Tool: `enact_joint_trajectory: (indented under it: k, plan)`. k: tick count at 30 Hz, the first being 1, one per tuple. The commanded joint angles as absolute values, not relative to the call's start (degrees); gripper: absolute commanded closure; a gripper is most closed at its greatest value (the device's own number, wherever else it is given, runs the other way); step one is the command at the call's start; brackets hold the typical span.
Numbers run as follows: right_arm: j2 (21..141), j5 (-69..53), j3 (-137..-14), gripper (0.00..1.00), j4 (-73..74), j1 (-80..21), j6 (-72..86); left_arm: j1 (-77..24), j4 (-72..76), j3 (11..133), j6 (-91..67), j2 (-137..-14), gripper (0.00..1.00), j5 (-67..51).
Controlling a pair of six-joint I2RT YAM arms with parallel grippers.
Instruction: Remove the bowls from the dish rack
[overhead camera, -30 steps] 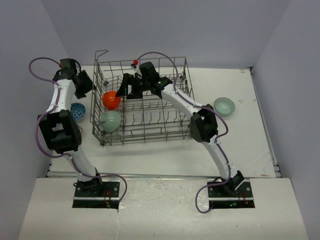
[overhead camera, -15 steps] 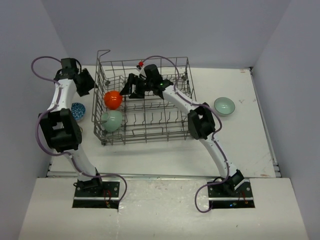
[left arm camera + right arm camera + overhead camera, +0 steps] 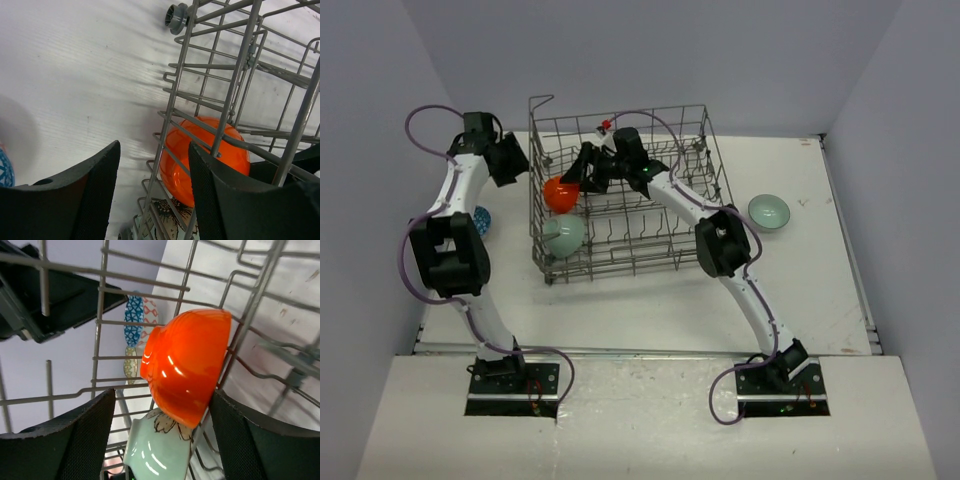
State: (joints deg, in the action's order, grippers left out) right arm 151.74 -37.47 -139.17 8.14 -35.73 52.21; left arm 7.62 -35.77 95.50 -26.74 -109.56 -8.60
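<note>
Orange bowl between the spread fingers of the right claw, inside the dish rack

The orange bowl (image 3: 185, 365) stands on edge at the left side of the dish rack (image 3: 650, 215), leaning on the wires, and sits between the two fingers of the right claw (image 3: 161, 395), which are wide apart with a gap showing on one side of it; a mint-green bowl (image 3: 155, 452) with a flower pattern lies just below it in the rack; the left claw (image 3: 155, 146) hangs outside the rack's left wall, its fingers apart too, with the wall's wires and the orange bowl beyond them seen through the gap; a blue bowl (image 3: 481, 217) rests on the table (image 3: 820, 280) left of the rack, partly hidden by the left arm, and a second mint-green bowl (image 3: 768, 211) sits on the table well to the right
</note>
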Motion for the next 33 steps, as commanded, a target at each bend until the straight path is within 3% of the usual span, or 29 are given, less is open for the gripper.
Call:
enact_joint_trajectory:
  k: [1,24,33]
  plan:
    - [149.4,-40.4,-135.3,0.25,3.1,-38.3,52.5,3.3,-36.0,96.9,-28.7,-109.9,0.41,-16.3]
    - [142.9,-33.5,-132.1,0.26,8.4,-38.6,47.7,3.7,-39.3,102.0,-26.7,-113.0,0.40,-15.4]
    - [147.6,-34.7,-137.4,0.40,4.0,-37.3,51.5,4.8,-39.2,101.6,-25.3,-113.1,0.40,-15.4]
